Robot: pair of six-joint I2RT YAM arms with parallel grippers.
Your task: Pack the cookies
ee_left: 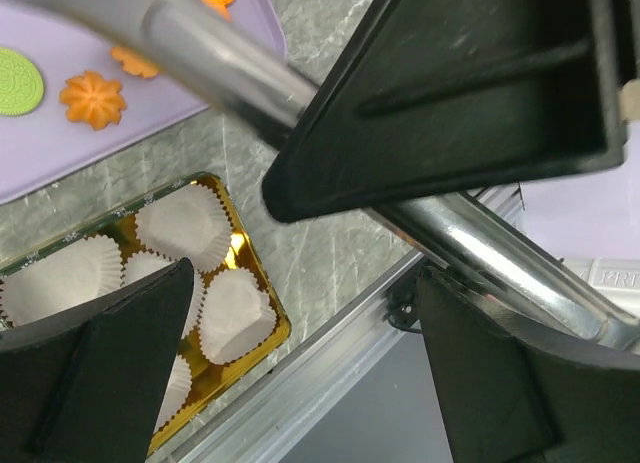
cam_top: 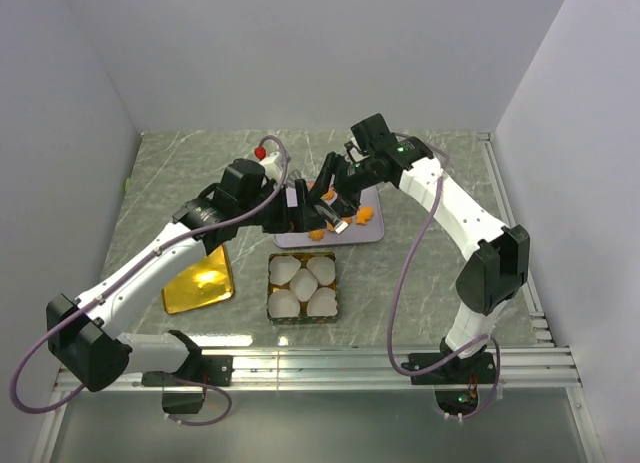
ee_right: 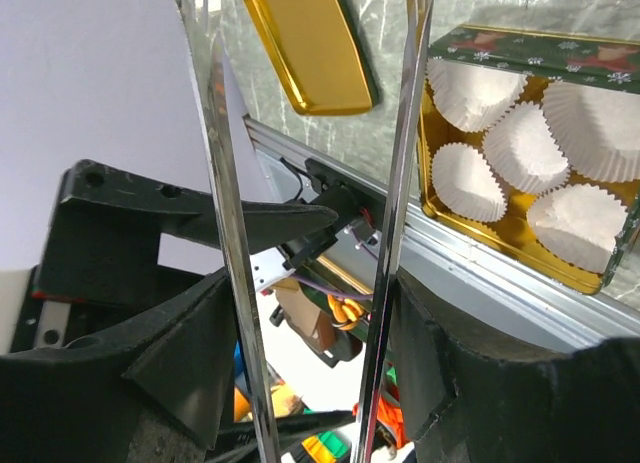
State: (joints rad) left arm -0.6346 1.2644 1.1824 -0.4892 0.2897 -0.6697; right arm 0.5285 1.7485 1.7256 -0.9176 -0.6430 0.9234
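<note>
Closest to the lens you have the left gripper (ee_left: pixel 305 278), its fingers spread as wide as they go and holding nothing. The tongs (ee_left: pixel 470 245) cross slantwise in front of them, and you cannot tell whether steel touches a finger. Toward the table's (cam_top: pixel 180 173) near edge, the gold lid (cam_top: pixel 200 283) lies just left of the tin (cam_top: pixel 300 321), whose five paper cups (cam_top: pixel 284 271) hold no cookie yet. Just beyond the tin sits the purple mat (cam_top: pixel 362 236), and the cookies (ee_left: pixel 92 98) are all on it. A green one (ee_left: pixel 18 80) and an orange flower show in the left wrist view. From above, more orange ones lie by the mat's near edge and toward its right edge. On the right, the right gripper (ee_right: pixel 315 293) is closed partway on the tongs, pinching the two blades between its fingers. The blades stand apart, and from above their tips point back and left, close beside the left gripper. Whether the tips touch it, you cannot make out.

By my reading you are at the first pick: tongs in hand, nothing packed. Your next move calls for setting the tips astride one cookie. Squeeze gently so the flat biscuit neither skates nor snaps, then carry it over the mat's near edge into a cup. Mind the left gripper, which hangs very near the tongs.
</note>
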